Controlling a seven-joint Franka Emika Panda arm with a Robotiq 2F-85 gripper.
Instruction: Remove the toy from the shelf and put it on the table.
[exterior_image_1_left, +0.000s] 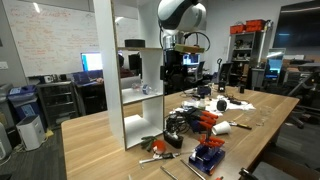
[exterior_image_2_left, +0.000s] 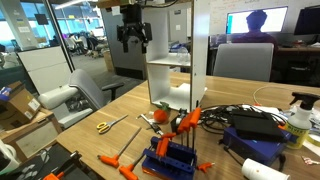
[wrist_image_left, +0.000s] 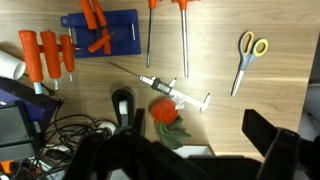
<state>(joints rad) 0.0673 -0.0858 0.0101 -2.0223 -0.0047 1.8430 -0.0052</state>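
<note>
Red-and-green soft toy lies on the wooden table well below the black claw, whose jaws hang apart, empty; placing looks done, only retreat remains.

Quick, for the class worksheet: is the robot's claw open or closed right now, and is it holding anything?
Claw: open, holding nothing, up above the table.

In the wrist view the lower edge cut off the gripper. We lost the top of the shelf in both exterior views.
</note>
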